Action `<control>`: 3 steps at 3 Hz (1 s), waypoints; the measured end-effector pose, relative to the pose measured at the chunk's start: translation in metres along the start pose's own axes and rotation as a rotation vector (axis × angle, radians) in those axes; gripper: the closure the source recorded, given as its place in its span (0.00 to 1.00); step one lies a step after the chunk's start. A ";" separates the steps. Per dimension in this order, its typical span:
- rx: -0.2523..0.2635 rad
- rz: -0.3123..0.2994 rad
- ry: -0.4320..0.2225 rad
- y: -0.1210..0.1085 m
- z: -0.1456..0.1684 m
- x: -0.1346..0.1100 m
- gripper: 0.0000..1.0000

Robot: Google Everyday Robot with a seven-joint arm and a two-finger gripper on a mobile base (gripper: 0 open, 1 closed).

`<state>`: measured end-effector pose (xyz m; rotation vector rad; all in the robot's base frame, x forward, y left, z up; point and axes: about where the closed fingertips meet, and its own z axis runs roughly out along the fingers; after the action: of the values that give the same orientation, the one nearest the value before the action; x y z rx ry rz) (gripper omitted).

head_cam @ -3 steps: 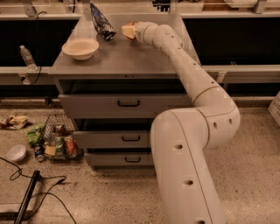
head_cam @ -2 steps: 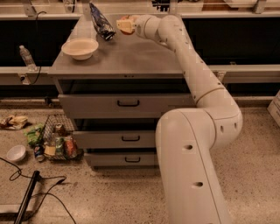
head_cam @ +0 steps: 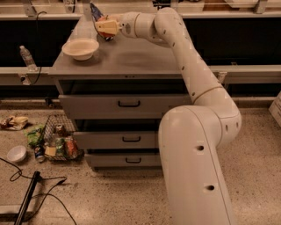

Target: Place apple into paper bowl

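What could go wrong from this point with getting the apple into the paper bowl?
1. The gripper, with the apple mostly hidden at it, is beside the paper bowl, not over it; a release here would likely drop the apple on the cabinet top, where it could roll off.
2. The dark snack bag stands right behind the gripper and could be knocked.
3. The paper bowl sits near the top's left edge; a nudge might push it off.

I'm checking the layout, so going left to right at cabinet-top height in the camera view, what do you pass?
Water bottle on the left ledge → paper bowl on the cabinet top → end effector over that top, just right of the bowl → arm's elbow.
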<state>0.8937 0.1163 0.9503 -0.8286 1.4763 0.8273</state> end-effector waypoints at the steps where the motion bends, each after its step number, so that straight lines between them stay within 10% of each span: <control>1: -0.117 -0.006 -0.011 0.040 0.018 -0.002 1.00; 3: -0.197 -0.093 -0.028 0.069 0.072 0.019 1.00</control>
<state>0.8678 0.2125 0.9298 -1.0210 1.3358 0.9210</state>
